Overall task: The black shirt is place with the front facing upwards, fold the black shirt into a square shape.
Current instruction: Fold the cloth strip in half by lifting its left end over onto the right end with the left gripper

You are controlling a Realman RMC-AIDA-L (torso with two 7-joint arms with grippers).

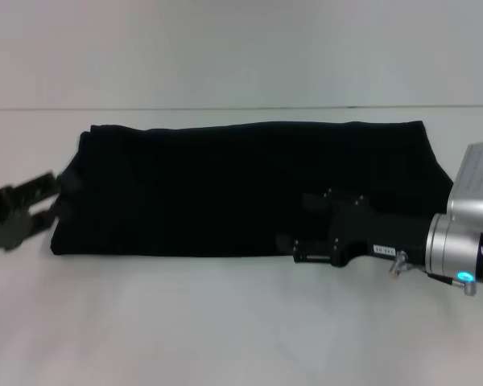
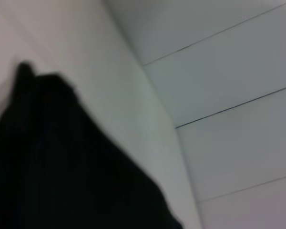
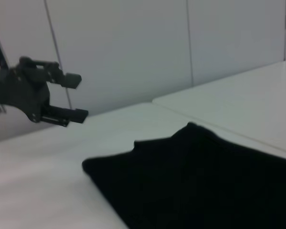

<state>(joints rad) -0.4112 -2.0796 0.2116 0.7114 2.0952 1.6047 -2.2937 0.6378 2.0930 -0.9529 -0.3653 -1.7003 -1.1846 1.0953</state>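
The black shirt (image 1: 225, 185) lies on the white table as a long, folded band running left to right. Its lettering and neck label are hidden. It also shows in the left wrist view (image 2: 62, 167) and the right wrist view (image 3: 205, 181). My left gripper (image 1: 55, 197) is open and empty at the shirt's left end. In the right wrist view it (image 3: 82, 97) hangs above the table, apart from the cloth. My right gripper (image 1: 294, 221) is open over the shirt's near edge, right of the middle.
The white table (image 1: 225, 322) has bare surface in front of the shirt. A white panelled wall (image 1: 241, 48) stands behind it. A table seam (image 3: 219, 119) runs near the shirt's far end.
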